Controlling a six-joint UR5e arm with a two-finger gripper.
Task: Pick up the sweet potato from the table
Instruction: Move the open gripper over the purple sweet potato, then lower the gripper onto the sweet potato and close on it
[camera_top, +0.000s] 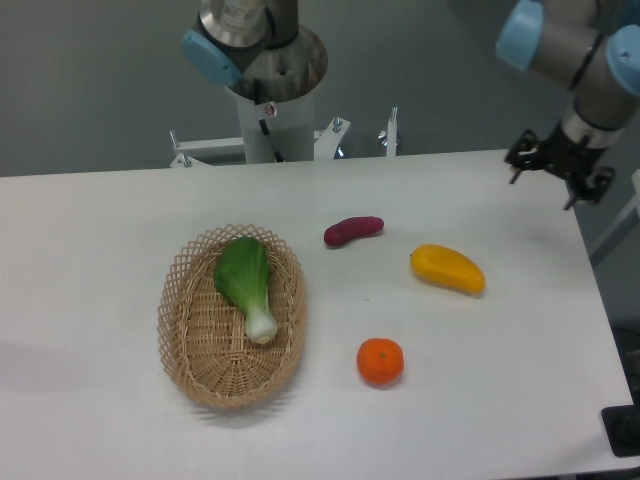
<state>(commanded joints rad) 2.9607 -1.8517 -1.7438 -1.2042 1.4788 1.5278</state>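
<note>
The sweet potato (352, 230), a small dark purple-red tuber, lies on the white table (90, 230) near its middle, just right of the basket. My gripper (543, 188) hangs above the table's far right corner, well to the right of the sweet potato and apart from it. Its two dark fingers stand spread and hold nothing.
A wicker basket (190, 375) with a green leafy vegetable (246, 282) in it stands left of centre. A yellow mango (448, 269) lies right of the sweet potato. An orange (380, 361) sits in front. The robot base (270, 95) stands at the back edge.
</note>
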